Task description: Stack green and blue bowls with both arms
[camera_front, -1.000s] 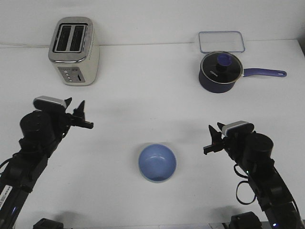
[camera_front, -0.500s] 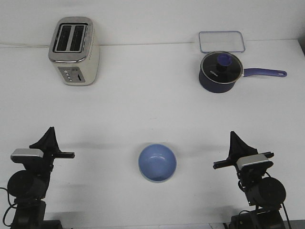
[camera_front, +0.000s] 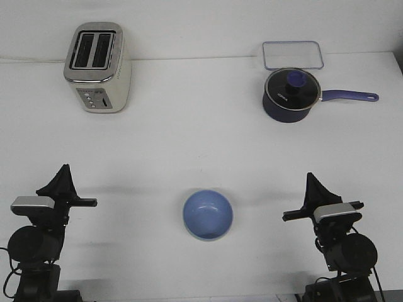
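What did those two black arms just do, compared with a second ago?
Both arms pulled back toward the near edge of the table and folded up: the left gripper and right gripper now point about level, toward the back of the table, holding nothing. The blue bowl, toaster, saucepan and clear tray did not move.

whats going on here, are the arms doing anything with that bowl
Neither arm is touching anything right now. The left gripper and right gripper are both pulled back near the front edge of the table, pointing about level toward the back, on either side of the blue bowl. That bowl sits upright by itself between them; a thin pale rim shows around its base, so a green bowl may be under it, but I cannot tell. A toaster, a lidded saucepan and a clear tray stand at the back.
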Tool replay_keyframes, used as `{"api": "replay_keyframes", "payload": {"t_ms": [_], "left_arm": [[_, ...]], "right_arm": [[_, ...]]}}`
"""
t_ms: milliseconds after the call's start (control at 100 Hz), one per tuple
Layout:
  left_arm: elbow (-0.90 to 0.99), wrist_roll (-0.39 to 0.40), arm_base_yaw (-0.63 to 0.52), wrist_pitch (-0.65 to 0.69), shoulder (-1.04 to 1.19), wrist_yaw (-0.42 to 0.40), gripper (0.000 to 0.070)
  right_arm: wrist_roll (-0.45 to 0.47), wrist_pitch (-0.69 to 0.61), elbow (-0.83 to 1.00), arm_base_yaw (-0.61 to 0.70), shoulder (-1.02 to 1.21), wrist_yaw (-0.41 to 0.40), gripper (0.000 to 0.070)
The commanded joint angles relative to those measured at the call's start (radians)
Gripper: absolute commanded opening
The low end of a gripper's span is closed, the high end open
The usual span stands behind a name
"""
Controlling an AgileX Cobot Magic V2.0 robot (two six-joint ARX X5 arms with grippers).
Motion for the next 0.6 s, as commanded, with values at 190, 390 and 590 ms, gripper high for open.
{"api": "replay_keyframes", "payload": {"t_ms": [190, 390, 590], "left_arm": [[0.013, -0.002, 0.001, 0.009, 0.003, -0.002, 0.0015], [0.003, -0.004, 0.001, -0.053, -0.052, -0.002, 0.0015], [-0.141, 0.021, 0.001, -0.137, -0.239, -0.002, 0.0015]], "right_arm": [[0.009, 0.012, 0.004, 0.002, 0.000, 0.000, 0.0000], [0.009, 0.012, 0.004, 0.002, 0.000, 0.000, 0.0000], [0.009, 0.012, 0.004, 0.002, 0.000, 0.000, 0.0000]]}}
